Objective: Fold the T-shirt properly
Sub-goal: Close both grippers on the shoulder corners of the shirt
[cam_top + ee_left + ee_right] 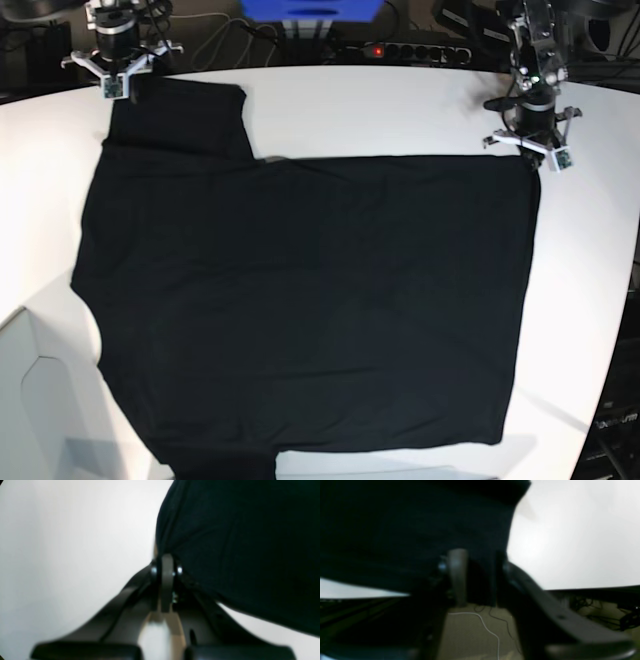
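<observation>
The black T-shirt [300, 300] lies spread flat over most of the white table [400, 110], one sleeve reaching toward eleven o'clock. At its two o'clock corner the left gripper [166, 562] is pinched together on the cloth's edge. At eleven o'clock the right gripper [475, 562] stands partly spread, cloth between its fingers.

A white table [400, 110] with a curved edge is seen under even, bright light. Behind it, a blue box [310, 10], a power strip [400, 50] with a red light and dark cables are placed. A dull olive floor [467, 635] is crossed by a white cable [485, 626].
</observation>
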